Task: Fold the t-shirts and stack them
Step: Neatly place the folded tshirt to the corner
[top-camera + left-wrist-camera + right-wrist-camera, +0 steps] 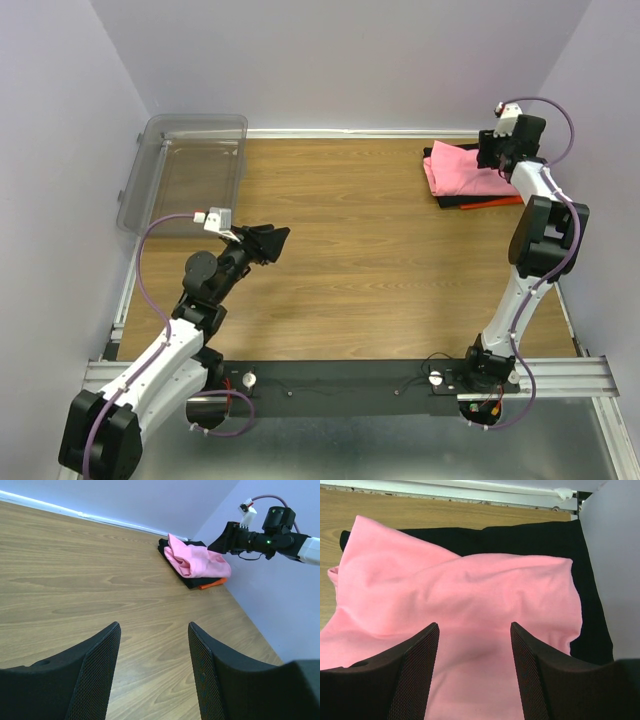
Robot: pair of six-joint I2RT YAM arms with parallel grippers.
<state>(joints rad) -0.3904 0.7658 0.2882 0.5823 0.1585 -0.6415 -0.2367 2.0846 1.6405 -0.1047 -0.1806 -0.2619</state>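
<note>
The clear bin [185, 170] stands at the far left. The left claw [268, 243] hangs over the desk [380, 260], jaws apart and holding nothing. In the far right corner the pink t-shirt [455, 170] lies rumpled on the black t-shirt [530, 540] and the orange t-shirt [212, 584]. The right claw [475, 627] hovers above it, jaws apart. The stack seems built, and only tidying looks left.

Bright, even lighting; sharp focus.

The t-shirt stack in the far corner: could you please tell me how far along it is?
Done: the folded pink cloth t-shirt lies atop the black t-shirt and orange t-shirt. In hand: nothing; both arms' jaws stand open. Left: perhaps smoothing the pink top; no unfolded shirt shows.
</note>
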